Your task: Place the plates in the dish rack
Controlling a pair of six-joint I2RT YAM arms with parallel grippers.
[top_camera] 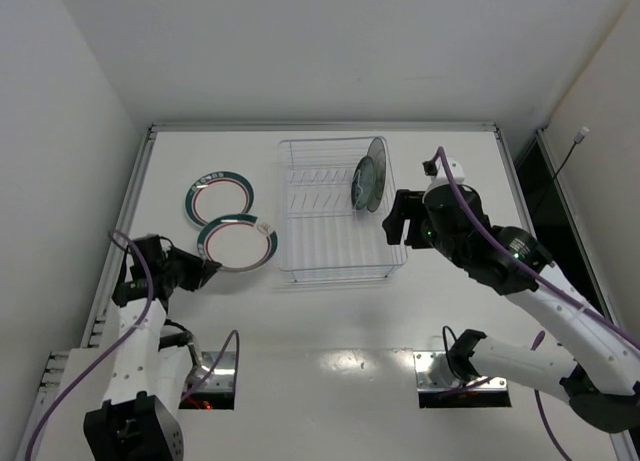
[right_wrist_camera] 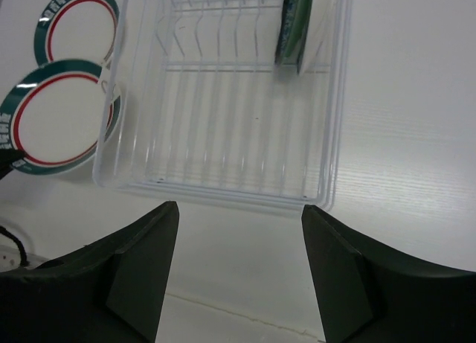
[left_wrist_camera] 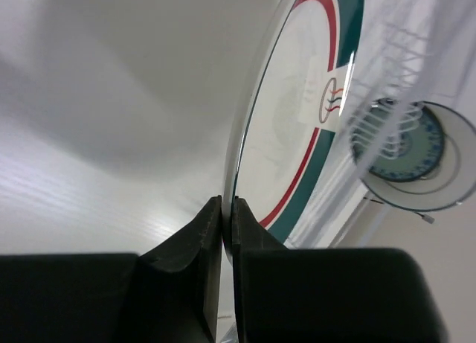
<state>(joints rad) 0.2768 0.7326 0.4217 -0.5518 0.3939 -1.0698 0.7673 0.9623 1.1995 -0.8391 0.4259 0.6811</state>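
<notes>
Grips the rim of the nearer green-rimmed plate [top_camera: 237, 243] with the left pincer [top_camera: 205, 271], shut tight, left of the dish rack [top_camera: 335, 256]. Shows a small wavy-line emblem [left_wrist_camera: 329, 99] on that rim; lettering unreadable. Holds the right pincer [right_wrist_camera: 238, 268] open, empty, by the rack's right side. Hides most of the pale plate [top_camera: 379, 153] behind the teal plate [top_camera: 367, 179], upright in the rack's upper right.

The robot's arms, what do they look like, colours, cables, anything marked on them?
The left arm and right arm both have white tubular links, black joint housings and a purple cable looped alongside. Each ends in matte black, wedge-shaped fingers. A small green light glows on the right arm. No markings visible.
</notes>
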